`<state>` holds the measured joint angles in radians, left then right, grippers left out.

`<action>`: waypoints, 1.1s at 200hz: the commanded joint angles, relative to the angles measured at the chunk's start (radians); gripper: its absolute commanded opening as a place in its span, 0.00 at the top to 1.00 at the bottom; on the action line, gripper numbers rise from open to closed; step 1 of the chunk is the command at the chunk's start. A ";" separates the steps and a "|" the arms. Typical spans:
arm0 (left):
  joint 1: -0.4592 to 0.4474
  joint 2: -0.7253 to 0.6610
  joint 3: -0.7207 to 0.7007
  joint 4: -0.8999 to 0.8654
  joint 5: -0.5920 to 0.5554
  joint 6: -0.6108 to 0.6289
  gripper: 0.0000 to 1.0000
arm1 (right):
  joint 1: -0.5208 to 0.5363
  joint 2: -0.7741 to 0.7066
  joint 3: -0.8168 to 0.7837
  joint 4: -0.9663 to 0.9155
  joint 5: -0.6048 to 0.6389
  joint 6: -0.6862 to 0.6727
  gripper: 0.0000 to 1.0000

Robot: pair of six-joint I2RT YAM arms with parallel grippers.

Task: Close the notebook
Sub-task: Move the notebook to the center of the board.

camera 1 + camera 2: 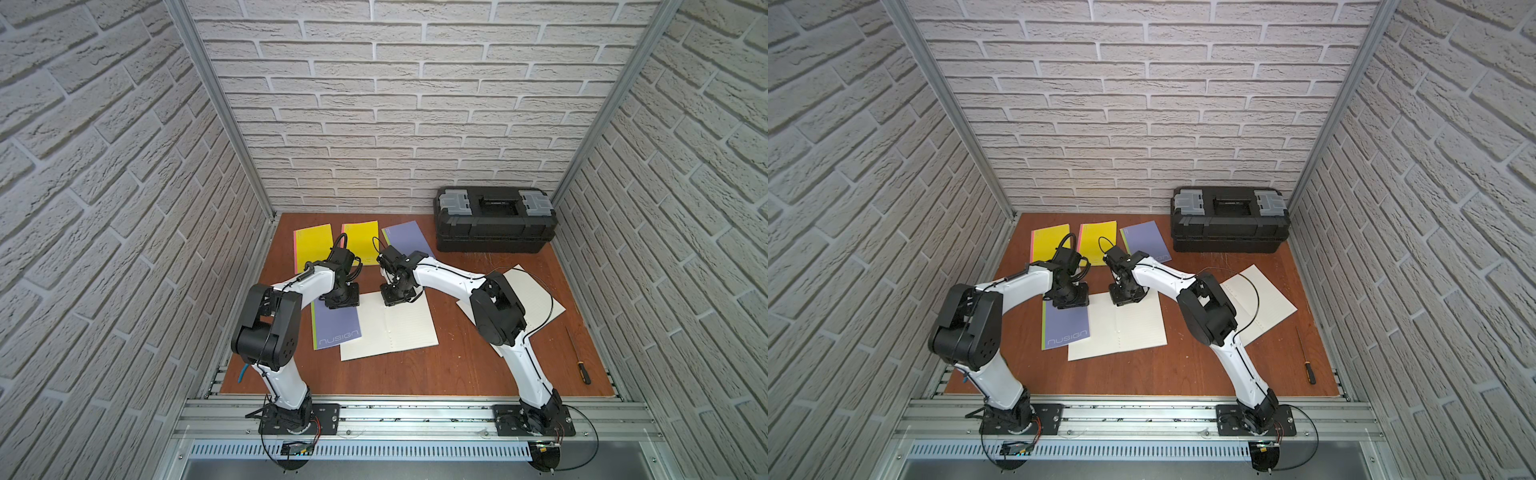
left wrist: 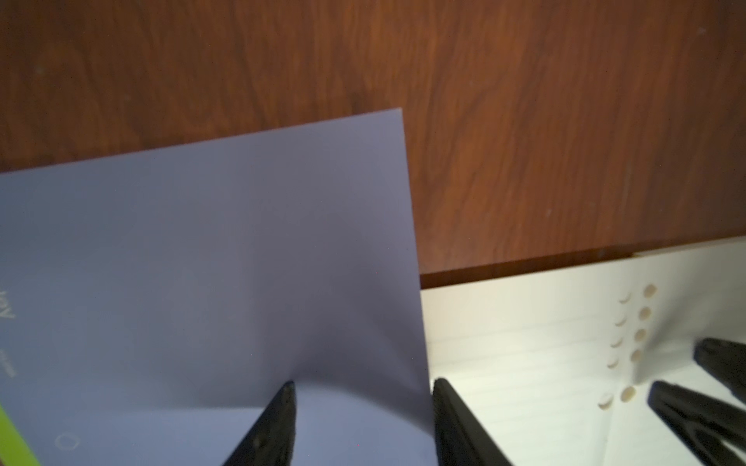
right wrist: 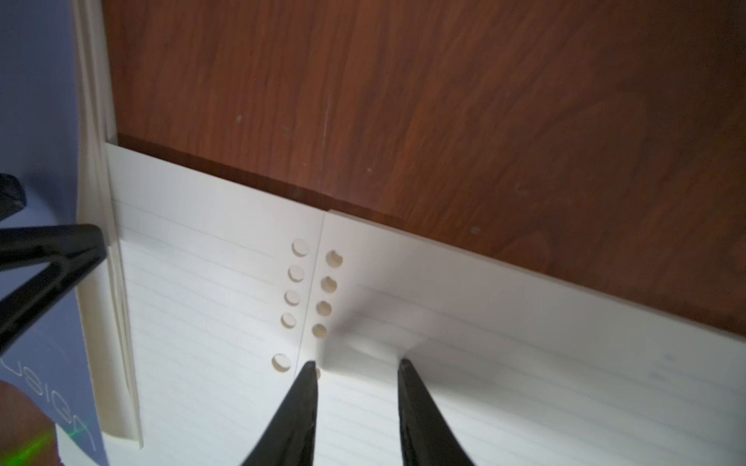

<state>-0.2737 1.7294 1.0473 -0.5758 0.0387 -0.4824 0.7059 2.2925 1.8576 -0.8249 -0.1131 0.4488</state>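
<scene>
One notebook [image 1: 390, 328] lies open on the tabletop [image 1: 415, 374], a closed purple one [image 1: 336, 328] lying over the left side. At its far edge the left claw [image 2: 363, 385] stands about half open astride the purple notebook's edge, one tip on purple, one on paper, clamping nothing. The right claw [image 3: 355, 365], narrowly parted, rests its tips on the page beside the holes [image 3: 296, 274], gripping nothing. Both top views hide the tips. Beyond, three closed books [image 1: 313, 245] are partly hidden; their print is too small to read.
</scene>
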 commanded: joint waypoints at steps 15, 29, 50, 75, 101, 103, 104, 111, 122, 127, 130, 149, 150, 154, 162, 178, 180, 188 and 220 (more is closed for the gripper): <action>0.072 -0.004 -0.033 -0.038 -0.039 0.055 0.47 | -0.069 0.017 -0.081 -0.065 0.099 -0.009 0.65; 0.086 -0.011 -0.030 -0.040 -0.033 0.066 0.46 | -0.079 0.012 -0.087 -0.064 0.099 -0.014 0.65; 0.109 -0.019 -0.026 -0.044 -0.025 0.088 0.46 | -0.088 0.015 -0.087 -0.066 0.101 -0.024 0.65; 0.123 -0.027 -0.021 -0.032 0.009 0.105 0.46 | -0.094 0.012 -0.089 -0.066 0.099 -0.026 0.66; 0.123 -0.029 -0.015 -0.040 0.019 0.117 0.47 | -0.100 0.013 -0.087 -0.066 0.099 -0.033 0.66; 0.123 -0.028 -0.016 -0.041 0.021 0.117 0.47 | -0.101 0.011 -0.087 -0.065 0.097 -0.034 0.66; 0.123 -0.029 -0.016 -0.041 0.021 0.117 0.47 | -0.101 0.011 -0.087 -0.064 0.096 -0.035 0.66; 0.122 -0.032 -0.018 -0.042 0.027 0.117 0.47 | -0.102 0.007 -0.088 -0.061 0.092 -0.038 0.66; 0.118 -0.037 -0.021 -0.045 0.033 0.115 0.47 | -0.102 0.006 -0.085 -0.059 0.089 -0.045 0.65; 0.115 -0.040 -0.022 -0.047 0.031 0.112 0.47 | -0.102 0.006 -0.084 -0.059 0.087 -0.049 0.66; 0.112 -0.041 -0.025 -0.049 0.029 0.108 0.47 | -0.102 0.007 -0.083 -0.058 0.088 -0.048 0.65; 0.103 -0.059 -0.050 -0.046 0.027 0.077 0.47 | -0.102 0.016 -0.066 -0.064 0.086 -0.056 0.65; 0.102 -0.060 -0.052 -0.045 0.026 0.075 0.47 | -0.103 0.016 -0.065 -0.064 0.086 -0.056 0.65; 0.099 -0.064 -0.060 -0.043 0.026 0.069 0.47 | -0.103 0.019 -0.062 -0.064 0.084 -0.057 0.65; 0.091 -0.071 -0.071 -0.040 0.023 0.055 0.47 | -0.104 0.025 -0.054 -0.065 0.080 -0.059 0.65; 0.069 -0.070 -0.072 -0.055 -0.004 0.038 0.47 | -0.106 0.036 -0.041 -0.071 0.075 -0.063 0.65; 0.067 -0.068 -0.071 -0.057 -0.007 0.038 0.48 | -0.107 0.036 -0.041 -0.071 0.075 -0.065 0.65; 0.061 -0.064 -0.065 -0.061 -0.008 0.033 0.48 | -0.108 0.034 -0.040 -0.071 0.076 -0.066 0.65; 0.055 -0.062 -0.059 -0.071 -0.025 0.019 0.47 | -0.113 0.017 -0.041 -0.069 0.070 -0.074 0.65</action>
<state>-0.2146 1.6768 0.9890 -0.6083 0.0383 -0.4465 0.6170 2.2700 1.8297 -0.8314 -0.0834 0.3962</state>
